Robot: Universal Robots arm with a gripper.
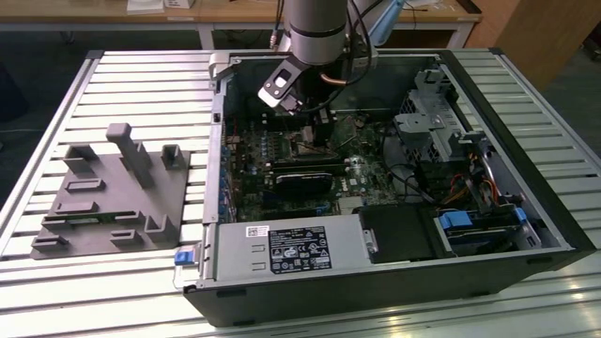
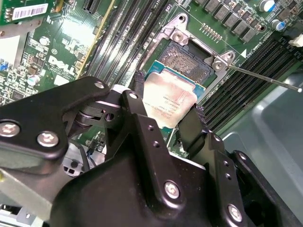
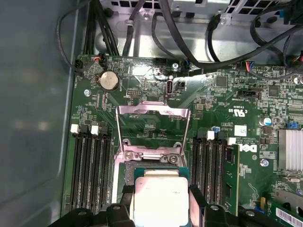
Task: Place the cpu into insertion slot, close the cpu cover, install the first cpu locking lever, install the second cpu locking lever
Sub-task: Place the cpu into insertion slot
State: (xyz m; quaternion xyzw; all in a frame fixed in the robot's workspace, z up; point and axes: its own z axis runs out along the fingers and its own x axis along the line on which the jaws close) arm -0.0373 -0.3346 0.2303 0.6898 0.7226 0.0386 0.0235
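Second wrist view looks past the black claw, whose two fingers are pinching the cpu by opposite edges. The chip's dull silver top faces the camera. It hangs over the near part of the open insertion slot, whose field of fine contacts lies bare just beyond it; whether the chip's underside touches the slot cannot be told. A thin locking lever sticks out free from the slot's corner, over the black memory slots.

The first wrist view shows the cpu cover swung open, its silver frame standing away from the slot with the green motherboard visible through its open centre. The cpu sits just beside the cover's hinge edge, between rows of memory slots on either side.

Upper middle of the exterior view holds the arm, reaching down into the open computer case. That case lies on a slatted metal surface, with a grey fixture at the exterior view's left.
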